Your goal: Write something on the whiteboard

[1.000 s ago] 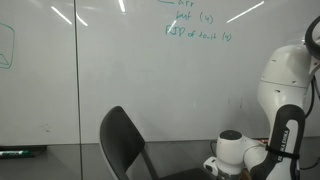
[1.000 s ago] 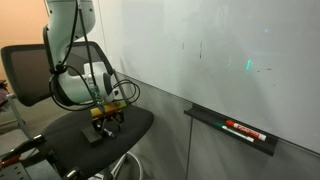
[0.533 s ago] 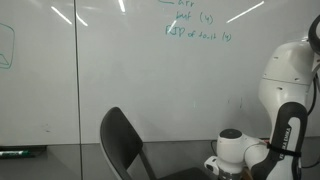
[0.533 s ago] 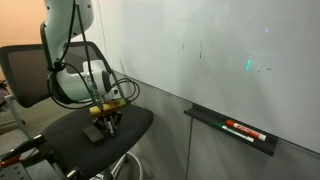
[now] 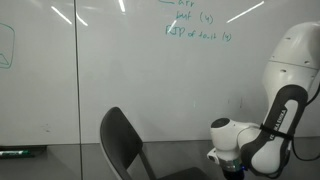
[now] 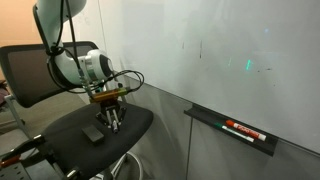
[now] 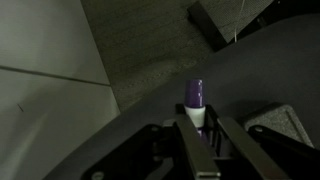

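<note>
I read the whiteboard [image 5: 130, 80] as glossy and smooth, the chair seat [image 6: 65, 130] as matt, cloth-like, and the marker [image 7: 194, 98] as smooth plastic.

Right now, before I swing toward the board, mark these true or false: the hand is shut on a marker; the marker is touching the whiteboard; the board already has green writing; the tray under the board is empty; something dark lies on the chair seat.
1. The hand is shut on a marker. True: the wrist view shows a purple-ended marker clamped between its fingers.
2. The marker is touching the whiteboard. False: the hand hangs above the chair seat, clear of the board.
3. The board already has green handwriting. True.
4. The tray is empty. False: a red marker lies in it.
5. A dark block lies on the seat. True.
</note>
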You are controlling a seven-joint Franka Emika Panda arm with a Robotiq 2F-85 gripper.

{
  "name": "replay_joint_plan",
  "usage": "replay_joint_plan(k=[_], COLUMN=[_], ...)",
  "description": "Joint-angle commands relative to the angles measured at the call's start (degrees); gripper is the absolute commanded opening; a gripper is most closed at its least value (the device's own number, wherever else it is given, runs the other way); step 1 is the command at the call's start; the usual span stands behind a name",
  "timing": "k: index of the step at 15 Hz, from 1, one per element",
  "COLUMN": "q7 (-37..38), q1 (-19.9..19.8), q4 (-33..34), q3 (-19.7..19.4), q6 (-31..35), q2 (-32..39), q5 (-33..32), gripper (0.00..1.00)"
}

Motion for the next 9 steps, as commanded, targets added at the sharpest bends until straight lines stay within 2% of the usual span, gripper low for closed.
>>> replay_joint_plan(k=[1,5,9], q7=[1.7,5.3,8.7], q1=[0.4,-1.7,-5.5], q4=[-0.3,0.1,0.8], q3=[-0.8,-3.0,-5.0], q6=[-11.2,-22.5,-29.7], q2=[-7.4,-16.3,-24.7], q5=[3.5,4.5,4.0], gripper=[0.10,0.10,0.10])
